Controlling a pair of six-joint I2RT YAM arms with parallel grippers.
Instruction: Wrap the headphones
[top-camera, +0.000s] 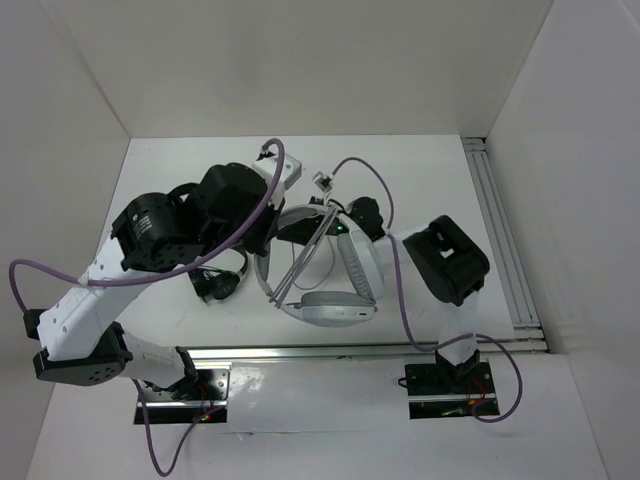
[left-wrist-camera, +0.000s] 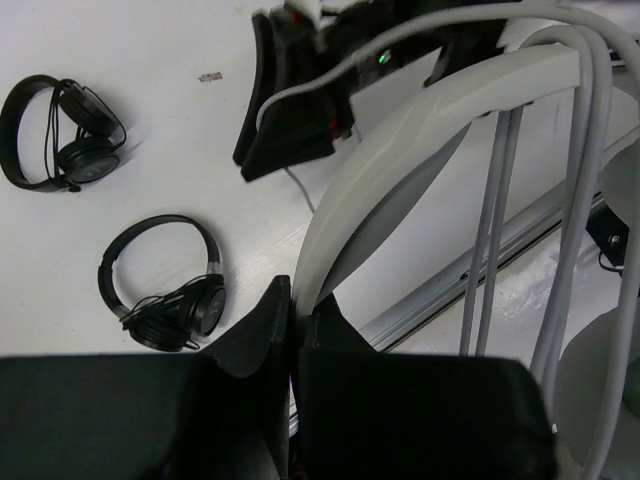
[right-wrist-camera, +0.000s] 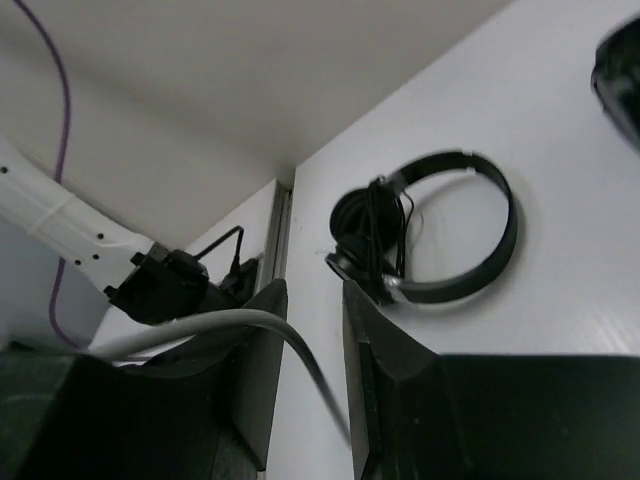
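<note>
The light-grey headphones (top-camera: 335, 285) hang tilted above the table's middle, ear cups toward the front. My left gripper (top-camera: 272, 232) is shut on the wide headband (left-wrist-camera: 400, 150); in the left wrist view the fingers (left-wrist-camera: 303, 300) pinch its lower end. Several strands of the thin grey cable (left-wrist-camera: 500, 200) run across the band's opening. My right gripper (top-camera: 355, 215) is below the band. In the right wrist view its jaws (right-wrist-camera: 312, 290) stand apart, and the cable (right-wrist-camera: 300, 350) passes loosely through the gap.
Two small black headphones (left-wrist-camera: 60, 130) (left-wrist-camera: 165, 285) lie left of the grey set; one shows in the right wrist view (right-wrist-camera: 430, 245) and under my left arm from above (top-camera: 220, 282). A metal rail (top-camera: 350, 350) runs along the front, another (top-camera: 500, 240) along the right.
</note>
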